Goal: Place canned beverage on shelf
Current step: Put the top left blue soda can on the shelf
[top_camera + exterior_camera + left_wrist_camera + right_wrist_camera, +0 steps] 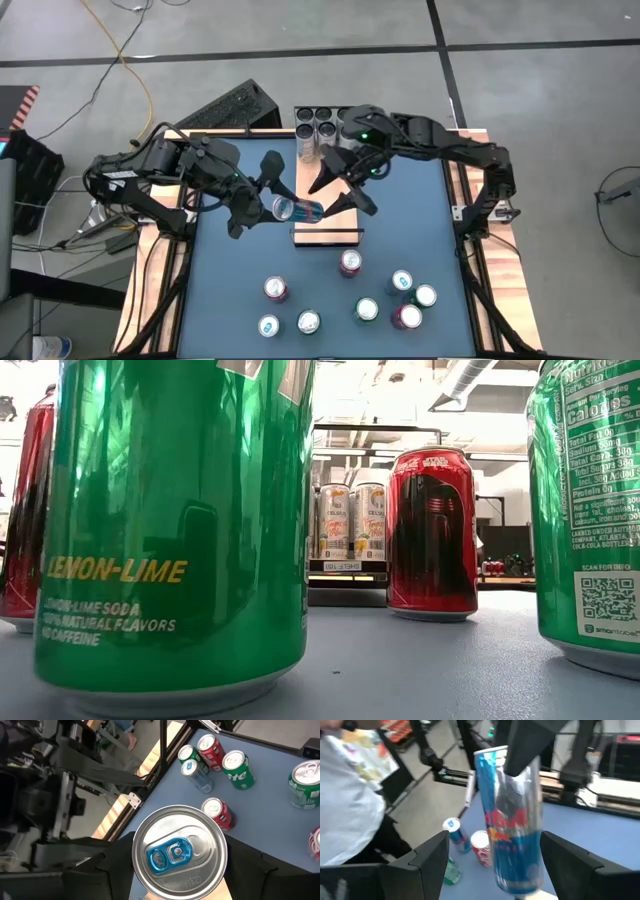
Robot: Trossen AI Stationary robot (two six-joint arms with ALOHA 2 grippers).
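Note:
My left gripper (268, 205) is shut on the canned beverage (300, 210), a slim blue-and-silver can held tilted over the near end of the shelf (325, 238). The shelf is a pale wood plank with a black wire rail. Several cans (318, 128) stand on its far end. My right gripper (342, 190) is open and comes from the right. In the right wrist view its fingers (427, 862) stand on either side of the can (512, 835), with a gap showing only on the left. My left gripper pinches the can's side wall near its top end (495, 775) between its two fingers. The fingers (112, 867) lie along the can, and the blue-tabbed lid (179, 852) faces back toward the wrist. The can is lifted clear of the shelf, tilted, with its base lower and toward the table's right.
Several loose cans stand on the blue table's near half, among them a red one (350, 262) just in front of the shelf. In the low view a green lemon-lime can (170, 520) and a red can (432, 530) stand close. Wooden strips (150, 260) edge the table.

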